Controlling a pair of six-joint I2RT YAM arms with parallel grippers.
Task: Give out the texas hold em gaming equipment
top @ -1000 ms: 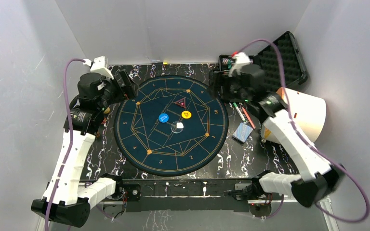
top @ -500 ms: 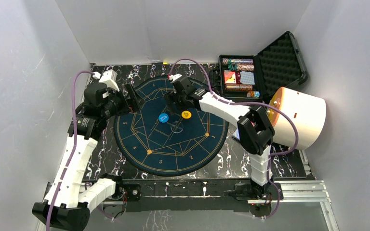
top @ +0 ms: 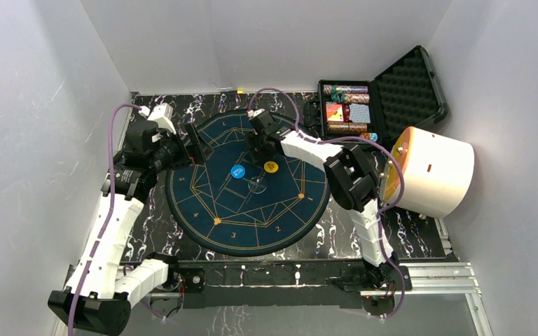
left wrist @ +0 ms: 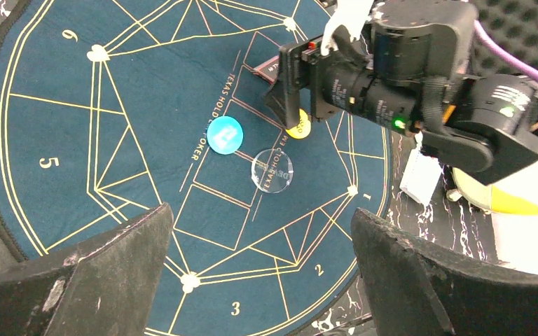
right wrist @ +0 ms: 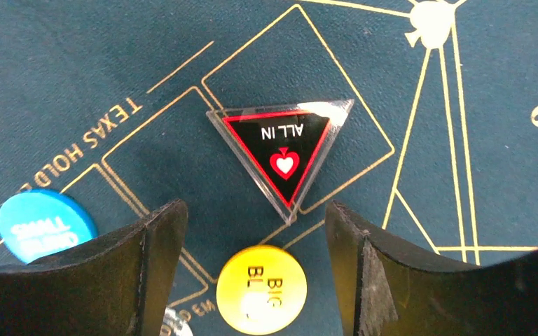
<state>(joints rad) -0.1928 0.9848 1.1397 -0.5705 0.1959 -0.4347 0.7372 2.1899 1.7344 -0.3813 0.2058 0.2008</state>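
Right gripper (right wrist: 252,224) spread, holding nothing, over ALL IN triangle (right wrist: 284,150); apex points toward yellow big blind button (right wrist: 261,289). Left gripper (left wrist: 263,224) spread, empty.

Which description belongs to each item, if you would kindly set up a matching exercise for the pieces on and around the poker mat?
Items:
1. ALL IN marker
2. big-blind disc
3. small-blind disc
4. foam-lined case

Descriptions:
a. yellow
b. open, at the table's far right corner
c. blue
d. triangular, black and red

Pairs: 1-d, 2-a, 3-c, 4-b
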